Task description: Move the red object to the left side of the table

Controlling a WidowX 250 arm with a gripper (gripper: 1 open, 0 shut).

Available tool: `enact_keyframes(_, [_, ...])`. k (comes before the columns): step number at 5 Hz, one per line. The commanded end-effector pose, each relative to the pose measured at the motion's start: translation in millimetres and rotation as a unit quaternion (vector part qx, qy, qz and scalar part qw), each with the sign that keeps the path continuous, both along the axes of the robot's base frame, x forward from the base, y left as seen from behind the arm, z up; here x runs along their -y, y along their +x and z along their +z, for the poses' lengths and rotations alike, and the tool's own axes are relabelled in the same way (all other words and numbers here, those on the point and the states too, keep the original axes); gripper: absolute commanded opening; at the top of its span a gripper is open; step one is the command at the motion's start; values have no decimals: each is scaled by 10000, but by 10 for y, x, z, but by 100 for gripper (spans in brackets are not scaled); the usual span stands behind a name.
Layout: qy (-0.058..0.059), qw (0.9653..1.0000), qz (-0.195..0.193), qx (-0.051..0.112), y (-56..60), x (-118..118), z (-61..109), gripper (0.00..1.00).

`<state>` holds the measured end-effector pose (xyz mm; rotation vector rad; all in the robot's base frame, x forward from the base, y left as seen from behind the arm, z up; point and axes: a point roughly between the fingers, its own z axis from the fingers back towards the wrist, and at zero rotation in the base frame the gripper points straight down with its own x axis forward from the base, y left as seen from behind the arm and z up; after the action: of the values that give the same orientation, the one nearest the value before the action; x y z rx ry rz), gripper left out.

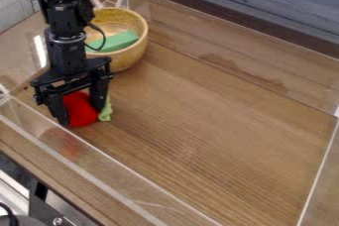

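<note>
Over the red object (82,112), upright arm, pincer (75,104) spread, pointing down.

The gripper (77,99) points down, jaws spread around the red toy fruit (82,110) resting on the counter (225,121) near its left edge.

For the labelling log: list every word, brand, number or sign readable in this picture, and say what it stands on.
None can be read. The small glossy red toy fruit, the tan wooden bowl, the flat green block inside it, the black gripper and the brown wood-grain table with clear acrylic walls show no print.
</note>
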<state>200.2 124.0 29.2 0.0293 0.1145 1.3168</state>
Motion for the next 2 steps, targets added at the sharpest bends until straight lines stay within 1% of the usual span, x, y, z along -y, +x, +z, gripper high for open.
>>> enact_keyframes(1, [27, 9997, 226, 88, 42, -75, 44, 0])
enact_keyframes(2, [-31, 9994, 335, 77, 54, -91, 26, 100])
